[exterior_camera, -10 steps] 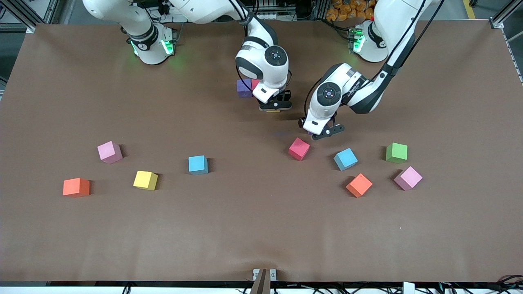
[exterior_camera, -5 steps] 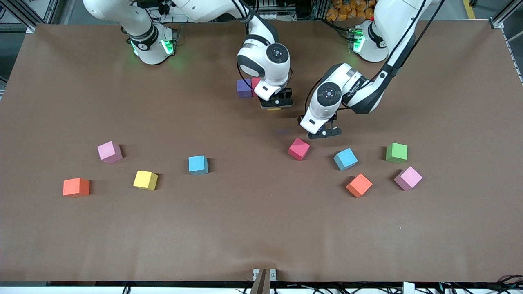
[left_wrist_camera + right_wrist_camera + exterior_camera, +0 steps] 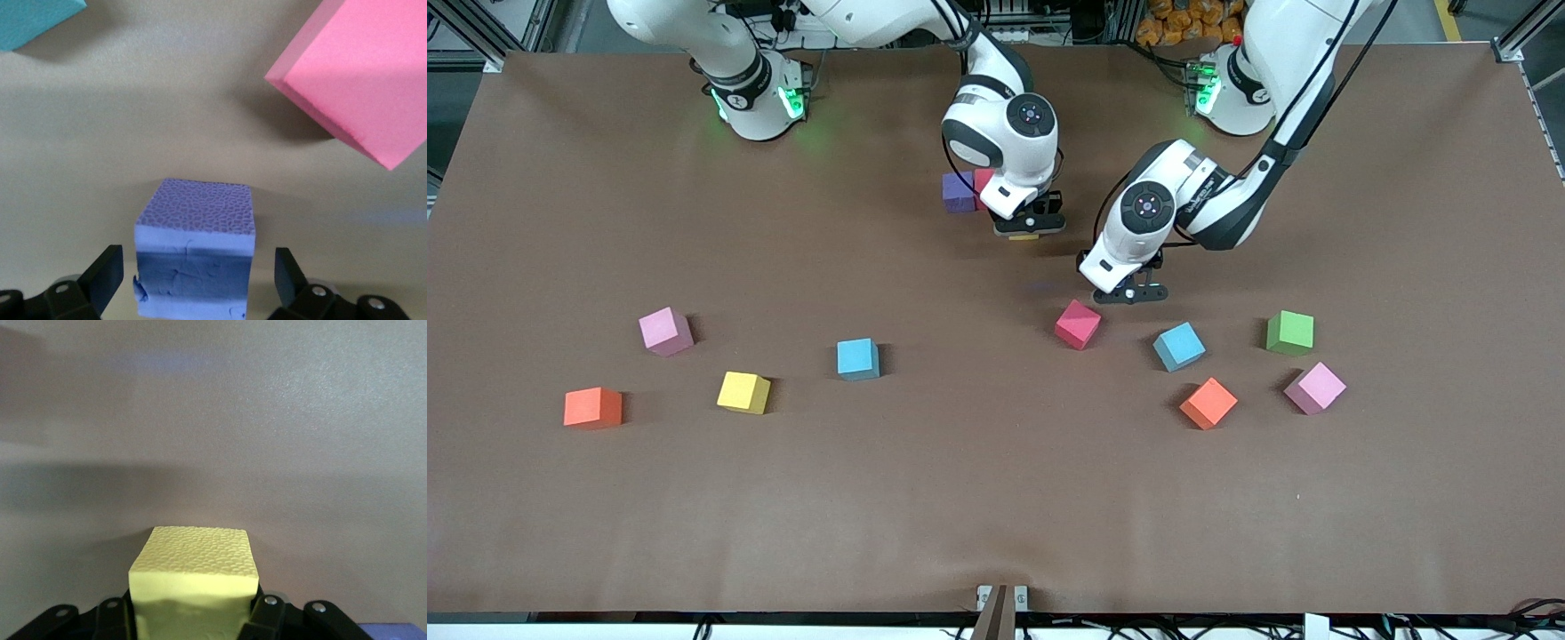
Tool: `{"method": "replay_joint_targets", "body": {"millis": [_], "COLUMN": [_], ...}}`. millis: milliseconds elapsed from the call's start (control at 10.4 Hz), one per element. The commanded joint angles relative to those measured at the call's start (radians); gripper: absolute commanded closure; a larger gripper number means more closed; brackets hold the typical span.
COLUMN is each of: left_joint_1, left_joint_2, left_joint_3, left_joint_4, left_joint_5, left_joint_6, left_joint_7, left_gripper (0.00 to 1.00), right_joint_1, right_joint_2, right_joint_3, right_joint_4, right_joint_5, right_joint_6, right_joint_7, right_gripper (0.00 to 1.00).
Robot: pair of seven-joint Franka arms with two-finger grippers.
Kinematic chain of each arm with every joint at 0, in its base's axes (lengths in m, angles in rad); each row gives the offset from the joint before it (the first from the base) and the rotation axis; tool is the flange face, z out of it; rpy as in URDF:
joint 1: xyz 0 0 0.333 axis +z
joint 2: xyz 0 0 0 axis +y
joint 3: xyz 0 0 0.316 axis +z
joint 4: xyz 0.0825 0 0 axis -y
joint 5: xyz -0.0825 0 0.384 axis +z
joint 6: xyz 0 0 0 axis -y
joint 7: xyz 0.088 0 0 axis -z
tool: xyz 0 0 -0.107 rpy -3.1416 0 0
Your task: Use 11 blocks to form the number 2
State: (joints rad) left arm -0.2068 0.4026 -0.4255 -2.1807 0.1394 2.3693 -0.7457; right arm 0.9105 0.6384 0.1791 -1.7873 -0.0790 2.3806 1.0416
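Observation:
My right gripper (image 3: 1030,228) is shut on a yellow block (image 3: 193,567), low over the table beside a touching purple block (image 3: 958,192) and red block (image 3: 983,180). My left gripper (image 3: 1129,292) stands open. Its fingers (image 3: 107,277) flank a second purple block (image 3: 195,240) on the table, with a gap on each side. The hand hides that block in the front view. A red block (image 3: 1078,324) and a light blue block (image 3: 1179,346) lie just nearer the camera.
Loose cubes toward the right arm's end are pink (image 3: 665,331), orange (image 3: 592,407), yellow (image 3: 743,392) and light blue (image 3: 858,359). Toward the left arm's end lie a green cube (image 3: 1290,332), an orange one (image 3: 1208,403) and a pink one (image 3: 1315,388).
My right gripper with the yellow block has stayed beside the purple and red pair. My left hand has turned a little, still open.

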Motion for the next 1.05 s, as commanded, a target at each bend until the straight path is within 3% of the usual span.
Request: {"method": "replay_joint_targets", "body": {"millis": [0,288,479,767,958], "left_joint_1": [0.006,0.006,0.006,0.006,0.007], "left_joint_2": [0.002,0.004,0.004,0.004,0.002], "left_joint_3": [-0.002,-0.001,-0.001,-0.001,-0.001], "left_joint_4": [0.019,0.029,0.025,0.021,0.021], "left_joint_5": [0.022,0.020,0.022,0.023,0.022], "left_joint_6": [-0.004,-0.004,-0.004,-0.004,-0.004], "left_joint_7": [0.020,0.029,0.051,0.071,0.083], "left_gripper": [0.00,0.07,0.17,0.18,0.29], "right_joint_1": [0.016,0.016,0.008,-0.024,-0.038], "right_joint_2": [-0.003,-0.003,-0.020,-0.077,-0.101], "right_joint_3": [-0.007,-0.007,-0.007,-0.006,-0.006], "right_joint_4": [-0.030,-0.029,-0.027,-0.018,-0.007], "right_joint_5": [-0.008,-0.008,-0.008,-0.005,-0.004], "right_joint_6": [0.000,-0.003,-0.006,-0.026,-0.044], "right_joint_7": [0.026,0.023,0.023,0.018,0.020], "right_gripper": [0.01,0.00,0.00,0.00,0.00]}}
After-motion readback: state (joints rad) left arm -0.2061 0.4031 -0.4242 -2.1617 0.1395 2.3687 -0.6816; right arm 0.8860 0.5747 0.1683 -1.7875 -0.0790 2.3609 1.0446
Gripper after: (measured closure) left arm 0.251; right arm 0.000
